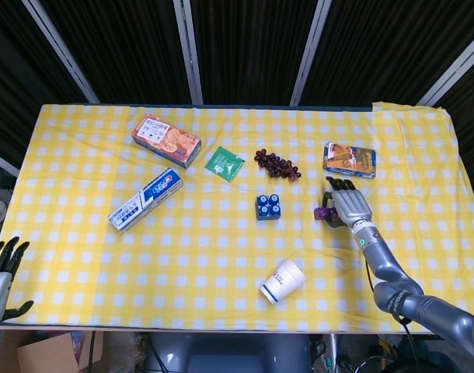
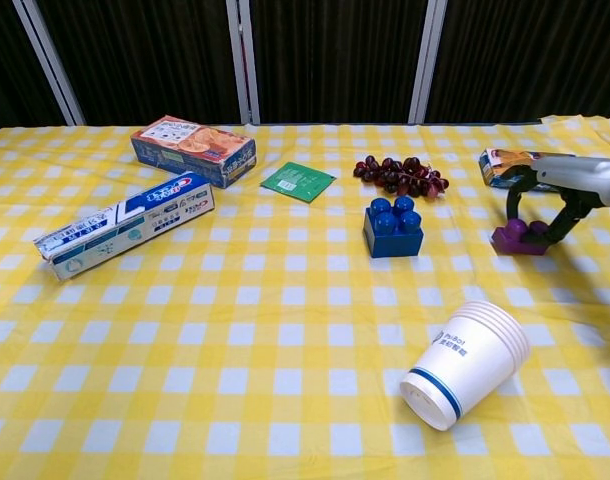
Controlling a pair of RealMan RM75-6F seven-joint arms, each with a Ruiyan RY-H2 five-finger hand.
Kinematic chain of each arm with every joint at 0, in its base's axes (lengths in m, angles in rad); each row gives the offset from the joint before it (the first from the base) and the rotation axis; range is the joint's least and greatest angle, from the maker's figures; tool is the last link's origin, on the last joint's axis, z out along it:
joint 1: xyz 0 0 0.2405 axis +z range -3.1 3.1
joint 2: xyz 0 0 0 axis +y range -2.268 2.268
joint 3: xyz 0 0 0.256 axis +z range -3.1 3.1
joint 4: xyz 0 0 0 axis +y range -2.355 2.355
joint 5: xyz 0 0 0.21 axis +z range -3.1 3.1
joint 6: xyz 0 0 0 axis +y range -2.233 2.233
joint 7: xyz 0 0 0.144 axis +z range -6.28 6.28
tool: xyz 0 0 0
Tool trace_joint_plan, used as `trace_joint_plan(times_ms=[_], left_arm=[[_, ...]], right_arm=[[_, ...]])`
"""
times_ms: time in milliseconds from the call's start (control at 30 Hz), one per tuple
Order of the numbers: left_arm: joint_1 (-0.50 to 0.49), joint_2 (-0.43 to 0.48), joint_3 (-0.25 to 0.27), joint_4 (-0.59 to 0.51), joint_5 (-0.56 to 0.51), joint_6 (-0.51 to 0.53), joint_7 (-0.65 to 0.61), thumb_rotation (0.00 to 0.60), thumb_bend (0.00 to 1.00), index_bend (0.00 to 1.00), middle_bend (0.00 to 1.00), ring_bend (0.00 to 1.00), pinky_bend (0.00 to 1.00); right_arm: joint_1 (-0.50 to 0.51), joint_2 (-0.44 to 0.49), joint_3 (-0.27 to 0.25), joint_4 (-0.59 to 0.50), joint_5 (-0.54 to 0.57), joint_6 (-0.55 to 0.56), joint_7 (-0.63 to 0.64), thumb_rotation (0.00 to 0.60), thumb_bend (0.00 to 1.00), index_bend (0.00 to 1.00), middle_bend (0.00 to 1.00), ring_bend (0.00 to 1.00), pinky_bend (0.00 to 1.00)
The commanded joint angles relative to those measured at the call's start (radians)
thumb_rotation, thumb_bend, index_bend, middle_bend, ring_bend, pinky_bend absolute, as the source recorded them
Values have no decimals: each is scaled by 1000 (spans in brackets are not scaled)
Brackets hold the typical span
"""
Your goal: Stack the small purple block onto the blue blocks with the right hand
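The small purple block (image 1: pixel 323 211) (image 2: pixel 516 239) sits on the yellow checked cloth at the right. My right hand (image 1: pixel 348 206) (image 2: pixel 551 196) arches over it from the right, with fingers down on both sides of the block and gripping it. The blue blocks (image 1: pixel 268 207) (image 2: pixel 393 229) stand to the left of the purple block, near the table's middle, apart from the hand. My left hand (image 1: pixel 0 268) hangs off the table's front left corner, fingers spread and holding nothing.
A stack of paper cups (image 1: pixel 283 281) (image 2: pixel 468 362) lies on its side in front of the blue blocks. Grapes (image 2: pixel 401 175) lie behind them. A snack packet (image 2: pixel 505 163) lies behind my right hand. A green sachet (image 1: pixel 224 163), toothpaste box (image 1: pixel 146 199) and biscuit box (image 1: pixel 166 141) lie to the left.
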Motion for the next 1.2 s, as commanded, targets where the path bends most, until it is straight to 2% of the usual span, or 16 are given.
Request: trace_joint_plan(times_ms=[33,333,833,967,1200], left_arm=[[0,2,1,0,2,-1,-4,600,0,58,0,0,42],[2,11,3,2,11,1,-30,600,0,59,0,0,42],[-3,31,5,12,17,-15,-95,600,0,60,0,0,42],[-5,38,5,18,17,-22,-118,600,0,60,0,0,42],[-8,47,2,31,11,-30,-152,600,0,61,0,0,42]], right_arm=[[0,12,3,-24,1,15,-12,600,407,484,0,0,0],[11,73,15,-155,22,75,-106,600,407,497,0,0,0],[73,181,44,-450,161,207,-391,600,407,498,0,0,0],[106,190,51,-543,245,261,-500,600,407,498,0,0,0],[167,165,54,-615,357,328,-634,600,406,507,0,0,0]])
